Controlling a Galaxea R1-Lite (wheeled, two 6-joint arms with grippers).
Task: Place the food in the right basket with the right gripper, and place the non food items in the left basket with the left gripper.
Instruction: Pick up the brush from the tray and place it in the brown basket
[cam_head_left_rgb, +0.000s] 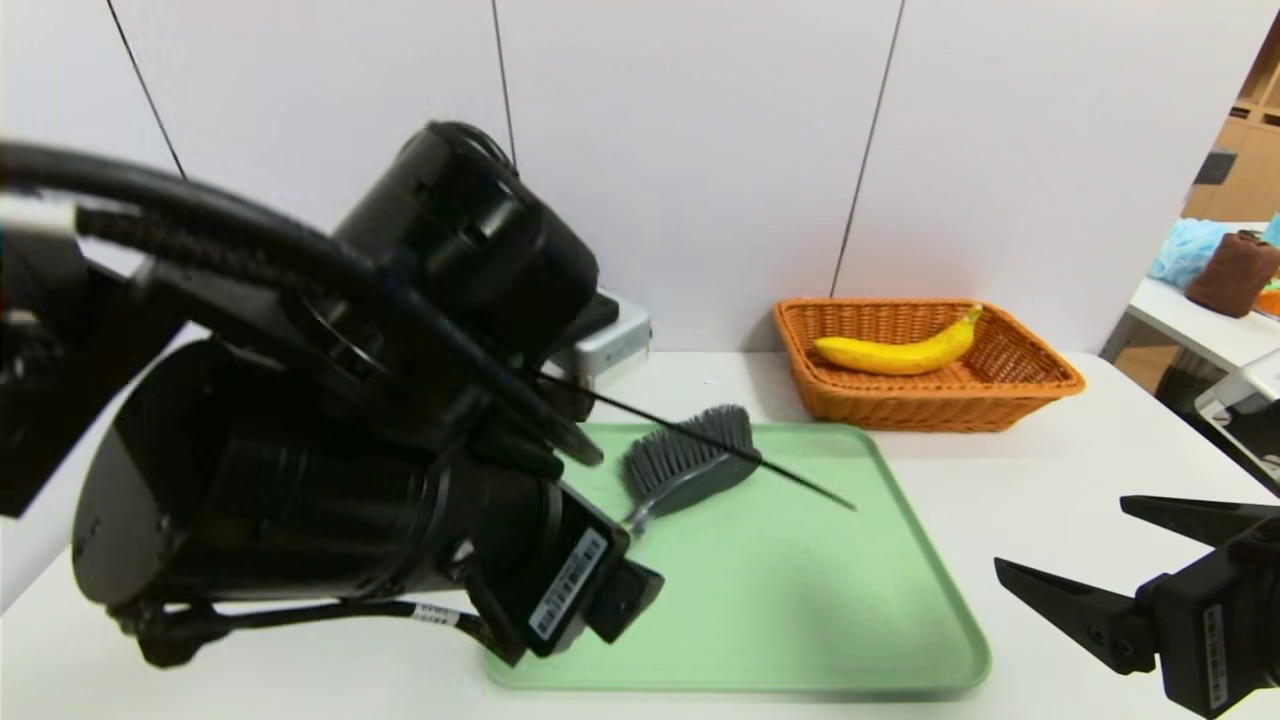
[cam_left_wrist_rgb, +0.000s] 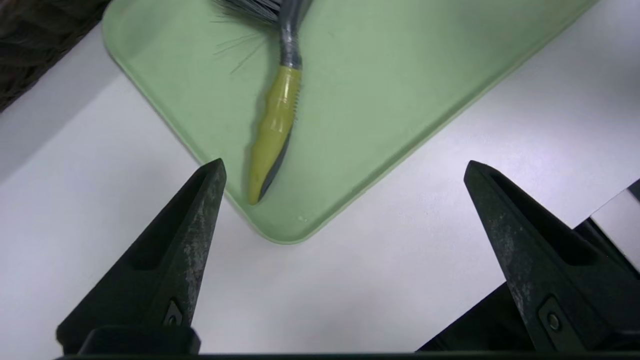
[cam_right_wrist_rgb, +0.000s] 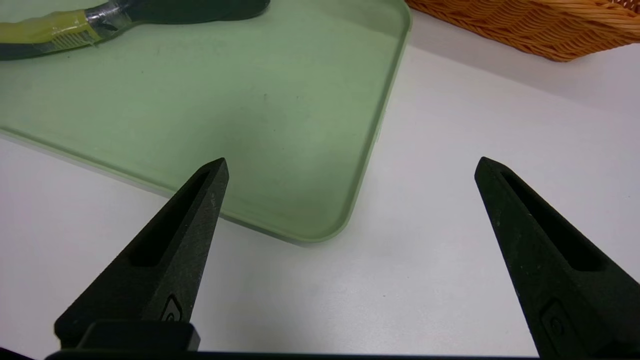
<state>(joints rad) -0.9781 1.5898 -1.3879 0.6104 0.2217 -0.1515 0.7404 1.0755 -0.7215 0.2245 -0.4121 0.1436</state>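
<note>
I see one green tray (cam_head_left_rgb: 800, 600) on one white table (cam_head_left_rgb: 1060, 460), one brush (cam_head_left_rgb: 700, 480), one yellow banana (cam_head_left_rgb: 900, 355), one orange basket (cam_head_left_rgb: 930, 410) and part of one dark basket (cam_left_wrist_rgb: 45, 40). There are two robot hands. The brush lies on the tray, with its gray hairy end up by the tray's far edge. Its yellow-green handle (cam_left_wrist_rgb: 275, 120) points at the tray's near left corner and ends just inside it. The banana is in the orange basket, which sits just past the tray's far right corner. The dark basket is just past the tray's far left corner, with a strip of white table between them. The tray has a big open spot on its near right part, and there is white table all along its right edge. The left gripper (cam_left_wrist_rgb: 345, 160) is up above the tray's near left corner. Its two fingers are wide apart and it holds nothing. The end of the brush handle is near one finger, the one on the dark basket's side, and the brush head is farther off. The right gripper (cam_head_left_rgb: 1058, 532) is over by the tray's near right corner, wide open too, with nothing in it. The brush and the banana are both well apart from it.
</note>
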